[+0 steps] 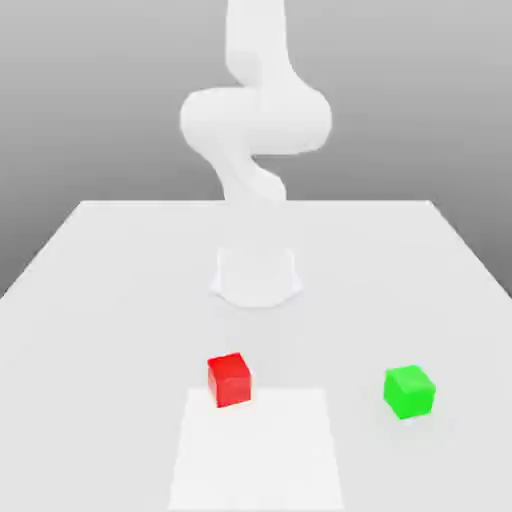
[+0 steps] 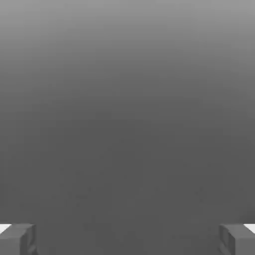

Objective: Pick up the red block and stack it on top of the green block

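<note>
— Red block first: where does it sit?

— On the white table, toward the near side, just at the far edge of a slightly brighter square patch on the surface. It rests flat, with nothing on it or against it.

— And the green block?

— Also flat on the table, well apart from the red one, toward the exterior view's right and at about the same depth. Nothing touches it either.

— What about the gripper?

— In the hand view its two fingertips sit at opposite edges of the picture, spread wide, with only plain grey background between them. Nothing is pinched and nothing touches the pads.

— Can you place the arm relative to the blocks?

— In the exterior view the white arm rises from its base near the middle of the table, behind both blocks, and bends overhead. It is clear of both cubes.
</note>
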`<state>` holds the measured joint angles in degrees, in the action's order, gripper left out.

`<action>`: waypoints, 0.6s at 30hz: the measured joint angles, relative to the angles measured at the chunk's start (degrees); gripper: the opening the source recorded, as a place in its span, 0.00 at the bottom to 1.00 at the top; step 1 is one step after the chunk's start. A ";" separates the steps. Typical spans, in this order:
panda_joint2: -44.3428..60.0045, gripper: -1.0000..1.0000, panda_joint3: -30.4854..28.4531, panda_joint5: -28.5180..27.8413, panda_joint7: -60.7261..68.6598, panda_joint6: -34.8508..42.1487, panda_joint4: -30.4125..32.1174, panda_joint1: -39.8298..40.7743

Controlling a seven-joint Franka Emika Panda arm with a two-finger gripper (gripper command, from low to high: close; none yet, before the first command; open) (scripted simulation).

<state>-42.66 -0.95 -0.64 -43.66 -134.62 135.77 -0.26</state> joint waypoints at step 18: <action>34.86 0.50 -9.24 -3.28 22.09 -29.26 34.27 -1.86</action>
<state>-7.80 -10.19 -3.93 -21.58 -163.88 170.03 -2.12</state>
